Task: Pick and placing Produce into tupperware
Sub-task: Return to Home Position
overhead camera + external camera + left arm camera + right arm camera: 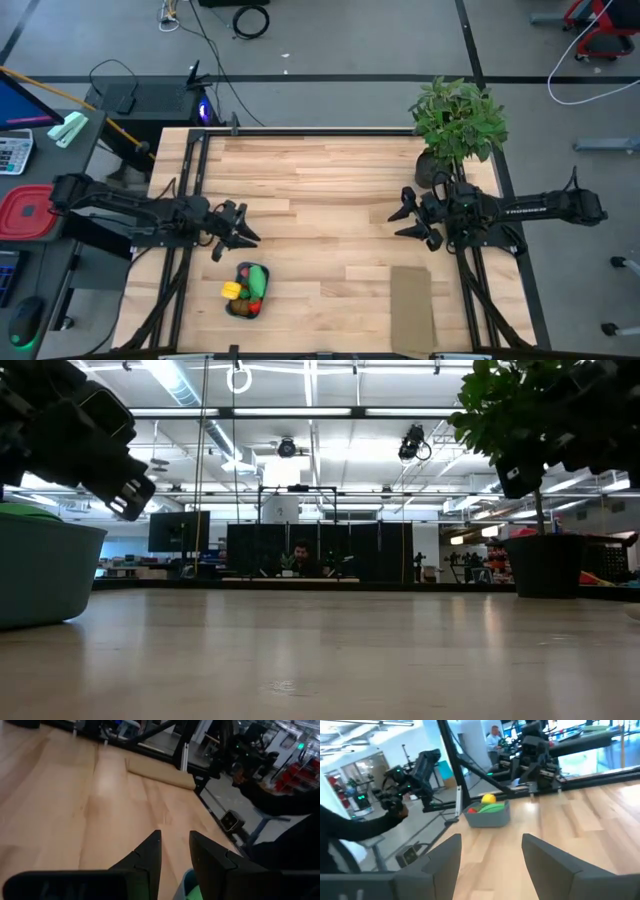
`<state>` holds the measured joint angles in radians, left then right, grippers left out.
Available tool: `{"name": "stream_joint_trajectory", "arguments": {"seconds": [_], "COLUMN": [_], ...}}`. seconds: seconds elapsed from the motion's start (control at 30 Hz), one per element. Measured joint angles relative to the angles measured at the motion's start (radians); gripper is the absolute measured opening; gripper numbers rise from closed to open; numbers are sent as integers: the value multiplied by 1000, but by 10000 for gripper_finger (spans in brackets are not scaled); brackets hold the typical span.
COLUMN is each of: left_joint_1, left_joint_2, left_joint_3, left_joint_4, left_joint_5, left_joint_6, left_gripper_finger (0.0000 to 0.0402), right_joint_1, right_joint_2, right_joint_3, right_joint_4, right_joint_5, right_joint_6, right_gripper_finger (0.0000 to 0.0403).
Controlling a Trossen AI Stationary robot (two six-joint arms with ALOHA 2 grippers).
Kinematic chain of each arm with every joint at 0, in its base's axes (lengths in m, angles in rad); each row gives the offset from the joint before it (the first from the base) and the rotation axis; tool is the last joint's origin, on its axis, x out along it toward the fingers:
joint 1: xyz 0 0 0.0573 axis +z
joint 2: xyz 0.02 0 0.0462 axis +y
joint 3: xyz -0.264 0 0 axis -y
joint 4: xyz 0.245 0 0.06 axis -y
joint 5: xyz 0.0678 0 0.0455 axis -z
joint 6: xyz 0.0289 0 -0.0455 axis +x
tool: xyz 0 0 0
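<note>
The blue-teal tupperware (243, 266) stands on its base near the table's near-left part. It holds the produce: a green piece (258, 280), a yellow one (231, 291) and a red one (255, 306). The right wrist view shows the tupperware (487, 818) with yellow (488, 798) and green (491, 808) pieces on top. My left gripper (243, 238) (175, 837) hovers just beyond the container's far side, open by a narrow gap and empty; the teal rim (185, 881) shows below its fingers. My right gripper (403, 213) (491, 840) waits half open at the table's right, facing left.
A leafy potted plant (458, 120) stands at the far right corner, close behind my right arm. A flat brown cardboard rectangle (412, 305) lies near the near right edge. A red square container (25, 213) sits off the table to the left. Bare wood lies between the arms.
</note>
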<state>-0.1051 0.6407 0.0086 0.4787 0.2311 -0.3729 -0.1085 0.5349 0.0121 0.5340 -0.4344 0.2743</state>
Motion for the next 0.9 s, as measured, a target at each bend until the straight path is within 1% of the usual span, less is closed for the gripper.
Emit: {"name": "stream_joint_trajectory", "arguments": {"seconds": [0.1, 0.2, 0.23, 0.43, 0.9], "left_joint_1": [0, 0, 0, 0, -6], "left_joint_2": [-1, 0, 0, 1, -9], "left_joint_3": [0, 0, 0, 0, 0], "left_joint_4": [-2, -26, -37, -116, -120], "left_joint_5": [-2, -2, -2, -2, -2], "left_joint_6": [45, 44, 42, 43, 44], "left_gripper_finger": [107, 107, 107, 107, 107], "right_joint_1": [0, 0, 0, 0, 0], "right_joint_2": [1, 2, 3, 3, -4], "right_joint_3": [-2, -2, -2, -2, -2], "right_joint_4": [-24, -90, -114, -223, -233], "right_joint_5": [65, 154, 168, 172, 172], "right_joint_6": [-13, 2, 13, 72, 67], "right_gripper_finger": [220, 220, 220, 220, 220]}}
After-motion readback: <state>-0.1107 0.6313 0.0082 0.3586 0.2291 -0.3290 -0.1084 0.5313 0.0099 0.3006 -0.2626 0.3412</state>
